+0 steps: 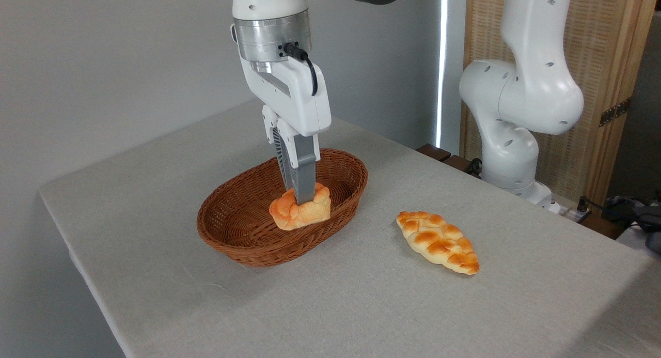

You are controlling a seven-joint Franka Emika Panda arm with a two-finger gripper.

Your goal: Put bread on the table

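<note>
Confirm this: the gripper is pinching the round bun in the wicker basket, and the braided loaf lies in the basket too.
Wrong about the braided loaf: the camera view shows it on the table, right of the wicker basket. The gripper does pinch the round bun.

Orange-brown knotted bread (299,211), paler tan sides; brown woven wicker basket (232,229); golden braided loaf (438,240), browned ridges; light grey-beige cloth table (361,306); white arm (289,94), grey ribbed fingers (303,174).

Gripper (301,195) fingertips sunk into bread (301,209): contact faces hidden. Far finger mostly behind near 1. Basket (242,244) floor below gripper hidden by bread. Arm cut off at top edge.
</note>
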